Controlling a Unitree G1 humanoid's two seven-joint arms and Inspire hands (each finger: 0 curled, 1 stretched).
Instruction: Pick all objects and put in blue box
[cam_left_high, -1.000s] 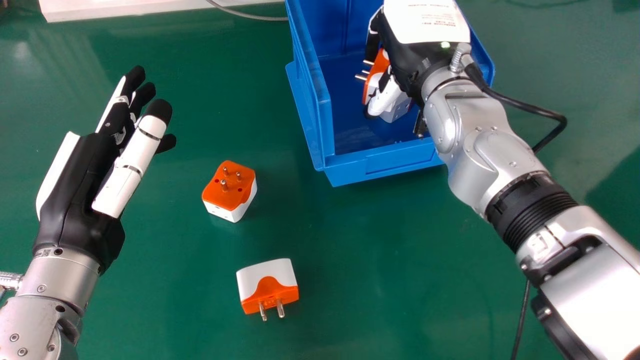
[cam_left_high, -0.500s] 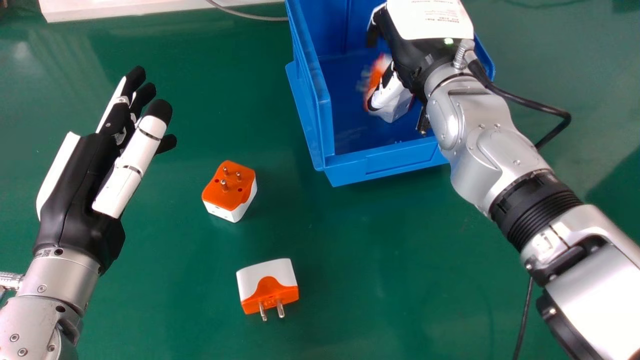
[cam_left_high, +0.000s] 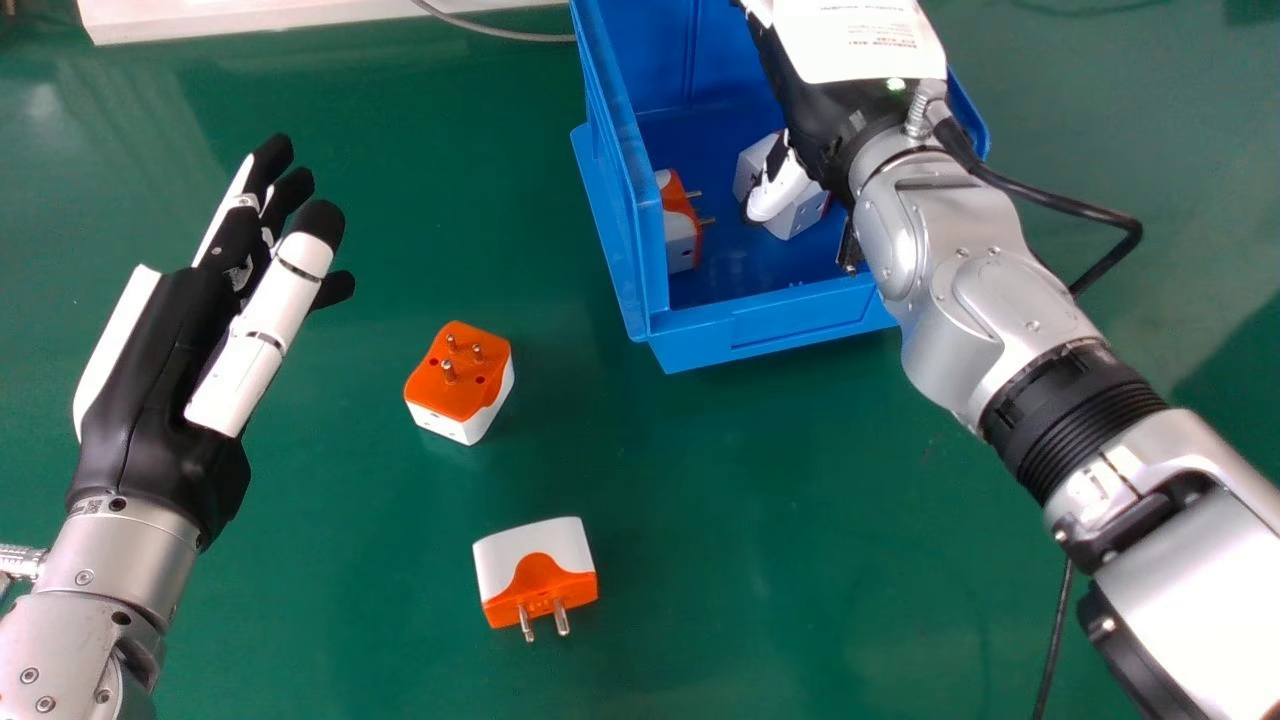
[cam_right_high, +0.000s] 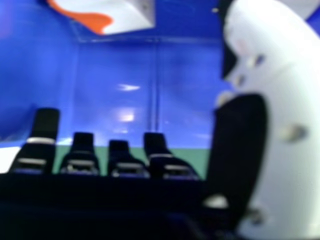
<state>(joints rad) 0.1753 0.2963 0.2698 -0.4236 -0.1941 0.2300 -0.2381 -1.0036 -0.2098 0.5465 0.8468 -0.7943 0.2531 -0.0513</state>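
Right hand — fingers straight — over blue box

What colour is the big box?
The box is blue; it shows best in the head view.

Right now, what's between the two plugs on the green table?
Just bare green table between the farther plug and the nearer plug. You can see that in the head view.

Orange-white adapter prongs up, another sideways; two adapters inside blue box
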